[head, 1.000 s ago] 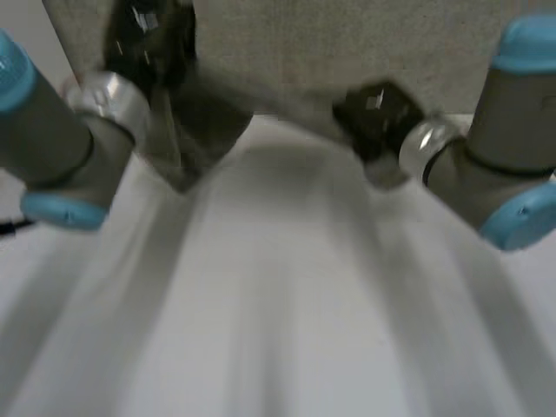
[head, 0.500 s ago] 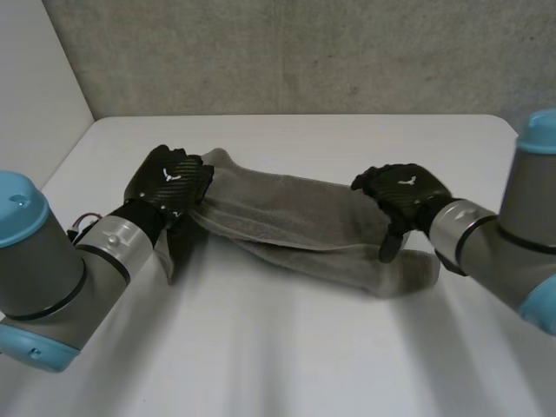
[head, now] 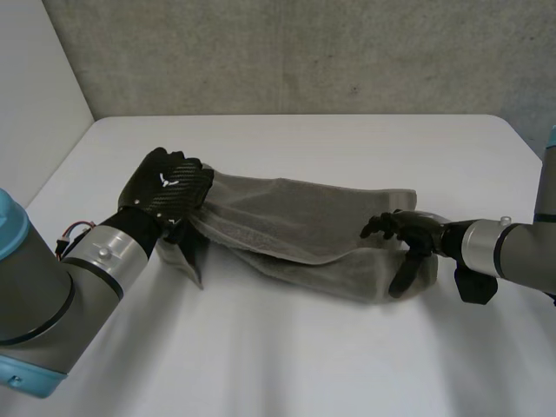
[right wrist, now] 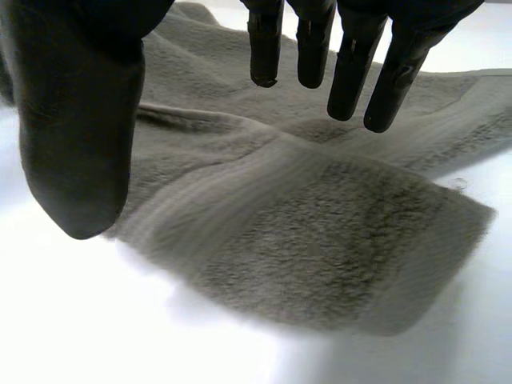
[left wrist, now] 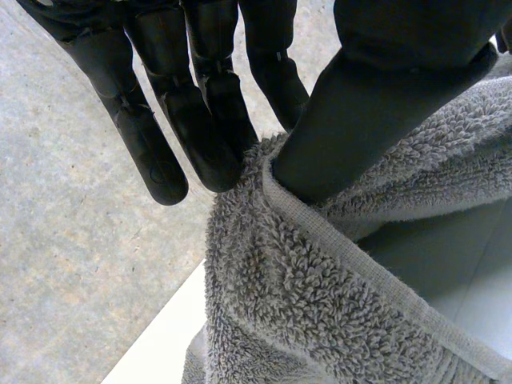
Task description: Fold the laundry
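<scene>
Lying across the middle of the frame on the white table [head: 287, 373], the grey towel [head: 304, 221] is a long, lumpy bundle, not flat. The left hand [head: 169, 187], at middle left, pinches one end between thumb and fingers [left wrist: 160, 168]. The right hand [head: 415, 234], at middle right, hangs loose over the other end, holding nothing. If only the left hand pulls, I think the towel will drag, bunch up and fold crooked.

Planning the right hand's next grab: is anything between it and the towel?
Nothing visible. The right hand is open at one end of the grey towel, bare white table around it. The left hand pinches the other end.
</scene>
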### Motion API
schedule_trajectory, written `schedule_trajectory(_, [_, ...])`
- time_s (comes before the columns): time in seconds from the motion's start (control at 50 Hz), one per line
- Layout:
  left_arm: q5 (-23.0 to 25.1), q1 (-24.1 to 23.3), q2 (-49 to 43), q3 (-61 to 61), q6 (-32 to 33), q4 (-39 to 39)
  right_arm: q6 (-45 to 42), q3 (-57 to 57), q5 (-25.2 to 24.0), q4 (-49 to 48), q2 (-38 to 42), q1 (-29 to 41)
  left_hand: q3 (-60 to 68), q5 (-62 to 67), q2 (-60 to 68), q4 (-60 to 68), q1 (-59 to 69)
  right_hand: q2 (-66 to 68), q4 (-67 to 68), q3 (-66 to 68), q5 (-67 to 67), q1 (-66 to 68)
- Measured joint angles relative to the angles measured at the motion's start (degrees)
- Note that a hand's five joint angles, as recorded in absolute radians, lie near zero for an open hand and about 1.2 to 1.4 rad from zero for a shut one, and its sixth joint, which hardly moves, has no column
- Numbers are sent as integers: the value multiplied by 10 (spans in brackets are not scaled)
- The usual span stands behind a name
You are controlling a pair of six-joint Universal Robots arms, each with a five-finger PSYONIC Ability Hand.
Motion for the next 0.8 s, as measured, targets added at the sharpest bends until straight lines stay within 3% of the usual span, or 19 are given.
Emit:
schedule_trajectory(0.12, [0, 2, 8, -1, 0, 0, -9, -2, 59, -41, 5, -2, 0, 0, 0, 0, 0, 10, 7, 9, 9, 11])
schedule_trajectory(0.24, [1, 4, 12, -4, 0, 2, -38, -2, 94, -56, 12, -8, 0, 0, 0, 0, 0, 94, 98, 98, 94, 91])
schedule_trajectory(0.58, [2, 5, 12, -7, 0, 5, -58, -3, 96, -50, 30, -6, 0, 0, 0, 0, 0, 241, 243, 247, 237, 242])
schedule_trajectory(0.66, [2, 6, 11, -7, 0, 6, -54, -1, 93, -47, 26, -4, 0, 0, 0, 0, 0, 384, 378, 377, 371, 382])
schedule_trajectory(0.72, [2, 7, 10, -7, 0, 7, -52, 0, 90, -38, 21, -4, 0, 0, 0, 0, 0, 559, 553, 549, 551, 559])
schedule_trajectory(0.8, [1, 9, 3, -7, 2, 20, -49, 3, 81, -25, 7, -11, 0, 0, 0, 0, 0, 590, 598, 595, 591, 588])
